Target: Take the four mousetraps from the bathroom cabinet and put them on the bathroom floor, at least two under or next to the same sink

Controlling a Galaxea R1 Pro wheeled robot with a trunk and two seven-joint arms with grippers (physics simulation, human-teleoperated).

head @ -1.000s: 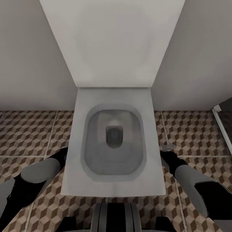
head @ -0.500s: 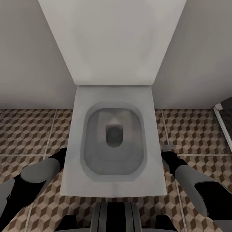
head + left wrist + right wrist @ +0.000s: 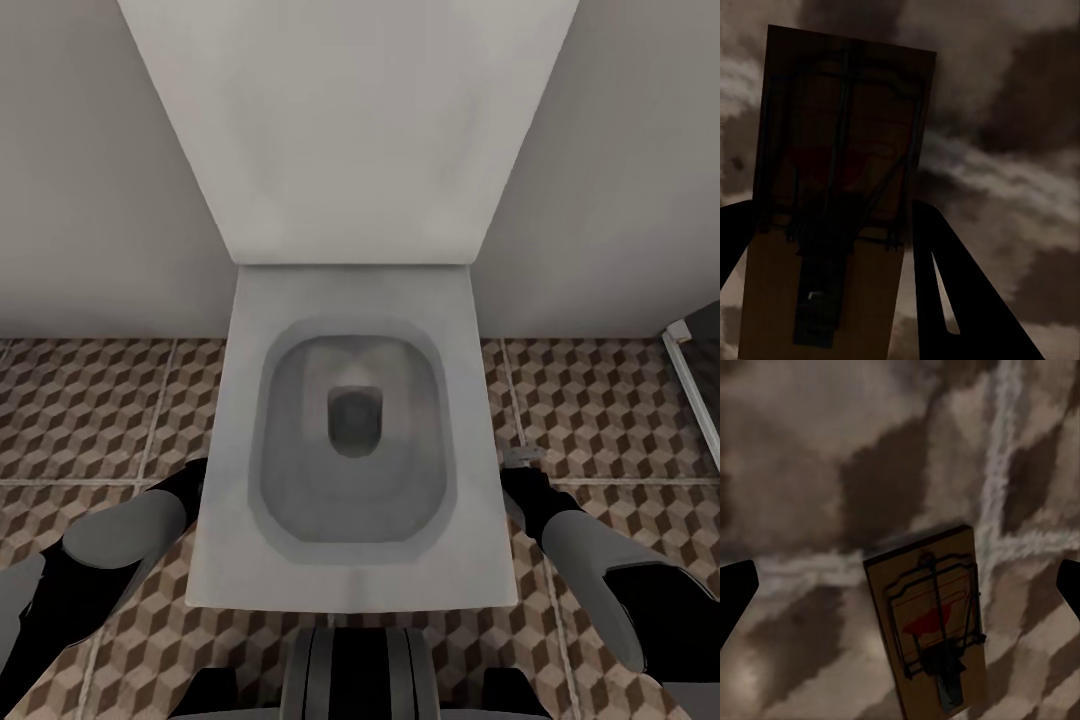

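Cube-patterned bathroom floor point(image 3: 90, 410), white toilet point(image 3: 350, 560) (lid up), mousetrap point(image 3: 932, 619) lying flat

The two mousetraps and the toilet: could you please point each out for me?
Left mousetrap point(image 3: 832, 217): left wrist view, wooden base.
Right mousetrap point(image 3: 930, 619): right wrist view, wire frame.
Toilet point(image 3: 350, 570): head view, front rim.

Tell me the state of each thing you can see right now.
Toilet lid: raised.
Left gripper: shut on the held mousetrap.
Right gripper: open, fingers spread wide.
Floor mousetrap: lying flat on the bathroom floor, not gripped.
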